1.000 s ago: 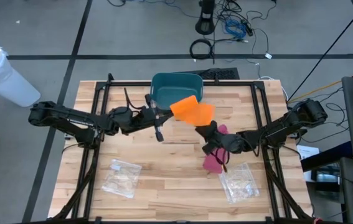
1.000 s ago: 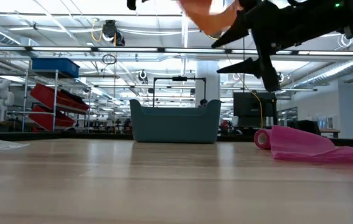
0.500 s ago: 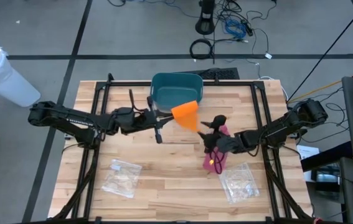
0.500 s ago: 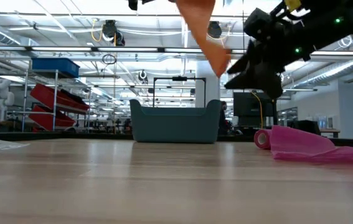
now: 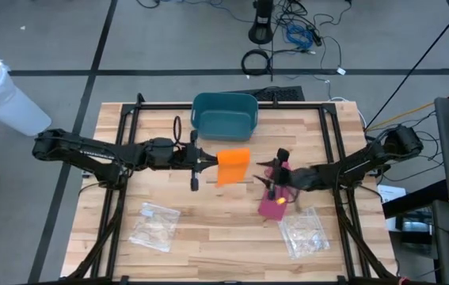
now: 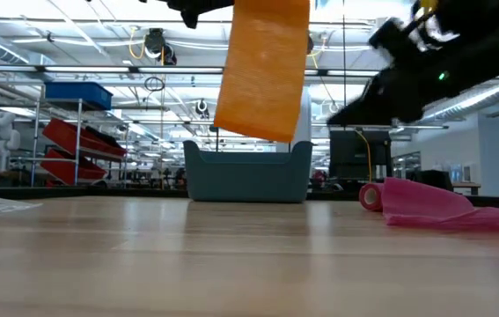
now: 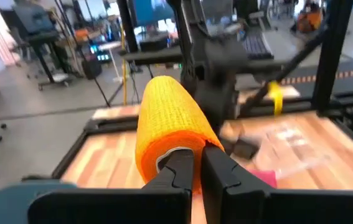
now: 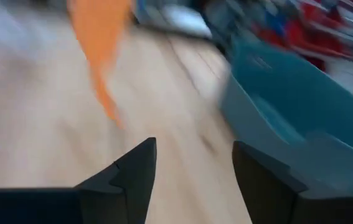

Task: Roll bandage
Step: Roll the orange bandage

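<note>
High view — left claw (image 5: 200, 161) over mid-bench (image 5: 208, 229), clamped on the orange bandage (image 5: 232, 167), which now hangs as a flat strip just in front of the teal bin (image 5: 224, 115). Half a second ago the strip was pulled toward the right claw (image 5: 274, 176); that claw was already open and has since drawn back over the pink bandage (image 5: 273, 202). Two clear bags (image 5: 154, 225) lie at the near edge.

Low view — orange bandage (image 6: 262, 70) dangles free, clear of the bench (image 6: 231, 255), lower end loose. Pink bandage (image 6: 416, 204) lies partly unrolled at right, teal bin (image 6: 247, 172) behind.

Left wrist view — claw fingers (image 7: 182, 168) close together on the core of the orange roll (image 7: 167, 124).

Right wrist view — fingers (image 8: 132, 174) apart, holding nothing; orange strip (image 8: 98, 43) ahead, bin (image 8: 288, 112) beside it.

Judgement: with the tail end released, no tension on the strip — rolling has to restart by regrasping the free end.
</note>
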